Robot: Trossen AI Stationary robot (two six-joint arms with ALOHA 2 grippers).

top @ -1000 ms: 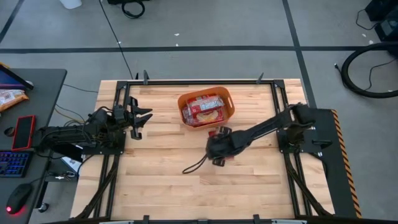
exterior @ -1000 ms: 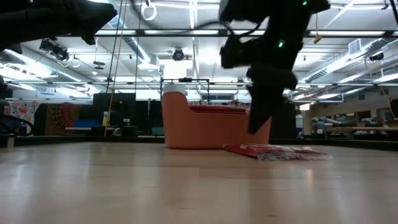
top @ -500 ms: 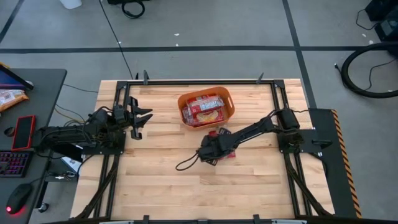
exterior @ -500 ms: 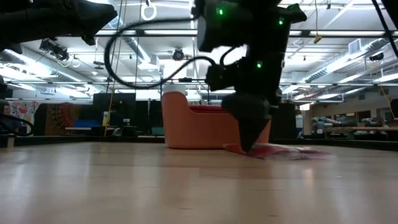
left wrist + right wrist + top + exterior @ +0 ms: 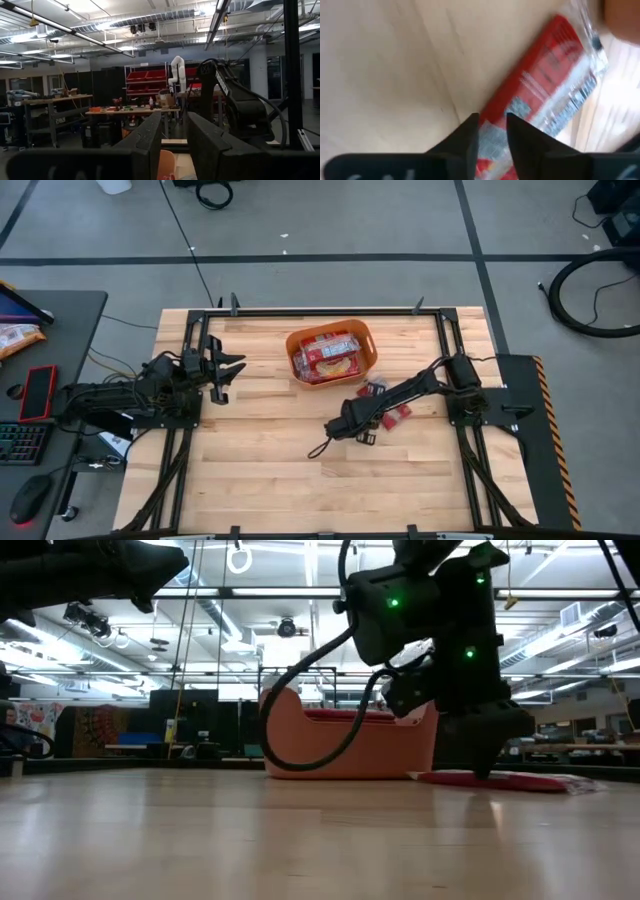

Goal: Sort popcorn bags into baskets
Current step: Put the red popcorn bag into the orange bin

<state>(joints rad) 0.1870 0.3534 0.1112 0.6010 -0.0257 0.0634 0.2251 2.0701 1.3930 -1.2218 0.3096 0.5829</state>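
Your right gripper (image 5: pixel 491 131) is down on the desk (image 5: pixel 260 460) at the near end of a popcorn bag (image 5: pixel 392 406) lying flat just in front of the orange basket (image 5: pixel 368 346). Its jaws look nearly closed on the bag's edge, though a firm hold is hard to confirm. Your left gripper (image 5: pixel 222 370) waits at the desk's left edge, jaws partly open and empty, clear of the work.

- The basket (image 5: pixel 331 352) sat at the table's (image 5: pixel 260 470) far middle, popcorn bags (image 5: pixel 328 358) inside it.
- A loose popcorn bag (image 5: pixel 393 410) lay just right of and nearer than the basket.
- My right claw (image 5: pixel 358 426) was at that bag's near end.
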